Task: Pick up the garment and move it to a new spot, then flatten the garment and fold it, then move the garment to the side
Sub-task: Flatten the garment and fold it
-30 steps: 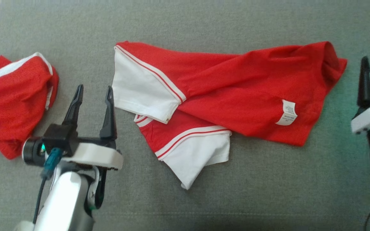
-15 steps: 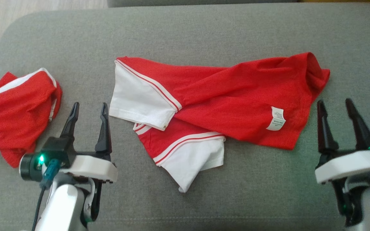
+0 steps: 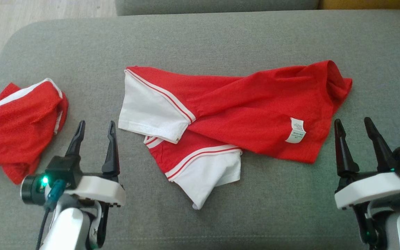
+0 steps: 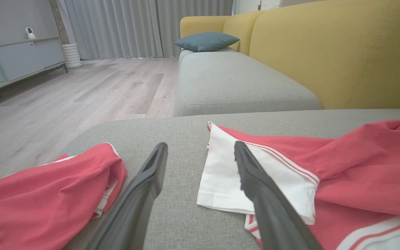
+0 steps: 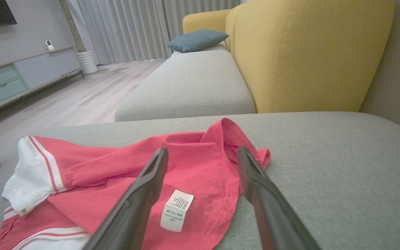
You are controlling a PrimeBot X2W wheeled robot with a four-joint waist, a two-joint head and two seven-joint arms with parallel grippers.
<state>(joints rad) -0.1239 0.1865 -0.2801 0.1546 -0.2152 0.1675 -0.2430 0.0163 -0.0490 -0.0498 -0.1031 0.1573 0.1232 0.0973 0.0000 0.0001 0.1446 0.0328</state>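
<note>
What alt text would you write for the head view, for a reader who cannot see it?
A red shirt with white sleeves lies rumpled on a grey cushion. A second red garment is bunched at left. The left pincer and right pincer hover open, empty.

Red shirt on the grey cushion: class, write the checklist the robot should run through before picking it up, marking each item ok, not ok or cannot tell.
1. Left gripper open and empty: ok.
2. Right gripper open and empty: ok.
3. Red shirt lies between the grippers, held by neither: ok.
4. Shirt flat: not ok; it is bunched, its sleeves overlap, and the care label shows.
5. Second red garment lies apart from the shirt: ok.
6. Bare cushion free for a new spot: ok.
</note>
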